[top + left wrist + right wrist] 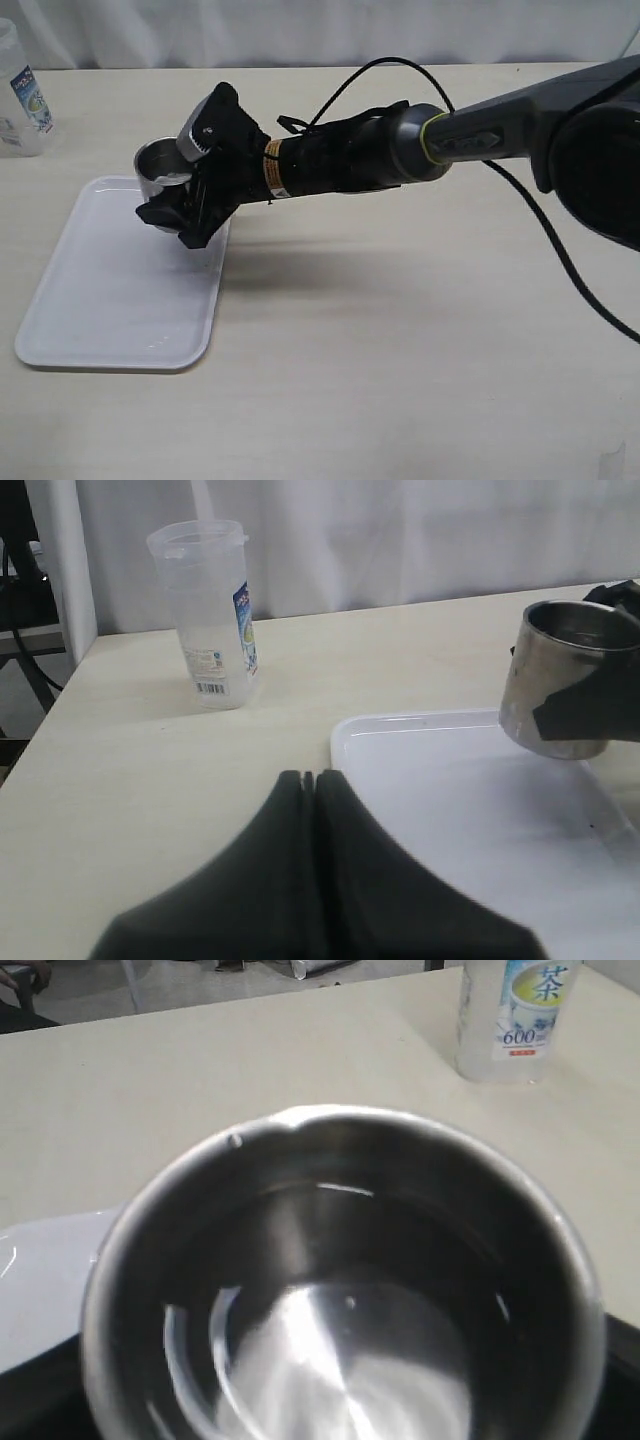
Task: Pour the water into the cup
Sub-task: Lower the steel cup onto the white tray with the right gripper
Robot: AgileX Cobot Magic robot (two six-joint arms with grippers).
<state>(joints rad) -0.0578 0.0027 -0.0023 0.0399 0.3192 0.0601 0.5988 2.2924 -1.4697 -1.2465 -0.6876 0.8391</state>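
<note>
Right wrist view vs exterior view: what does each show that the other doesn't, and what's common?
Right wrist only: the cup seen from above, its shiny inside down to the bottom, and the "600" on the plastic container label. Exterior only: the right gripper closed around the cup, its arm and cable, and the whole white tray. Both: cup, container, some tray, the table.

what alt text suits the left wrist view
Shut black pincer in the foreground; beyond, a white plastic tray with a short grey steel cup clasped at its corner. A translucent labelled plastic container stands on the pale table.
</note>
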